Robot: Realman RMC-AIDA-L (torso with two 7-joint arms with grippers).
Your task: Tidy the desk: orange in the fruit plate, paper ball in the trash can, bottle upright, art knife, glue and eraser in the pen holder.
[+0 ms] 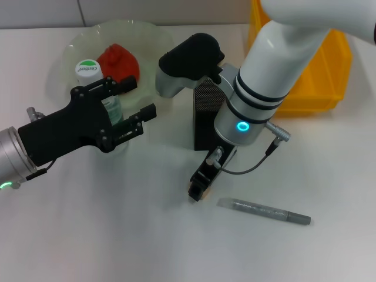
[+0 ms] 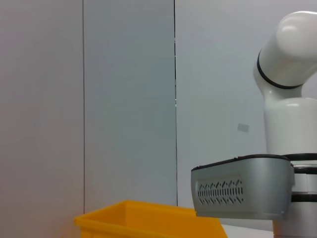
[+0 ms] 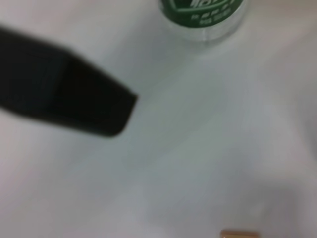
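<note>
White desk [image 1: 117,235], bottle [image 1: 111,108] mostly hidden between left tool [image 1: 128,106] fingers.

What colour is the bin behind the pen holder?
Yellow bin; clearest in the head view, behind the black pen holder.

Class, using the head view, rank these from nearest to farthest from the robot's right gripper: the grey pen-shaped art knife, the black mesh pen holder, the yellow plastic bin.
From the right gripper:
1. Grey pen-shaped art knife, lying on the table just beside it.
2. Black mesh pen holder, standing just behind it.
3. Yellow plastic bin, at the far back right.
</note>
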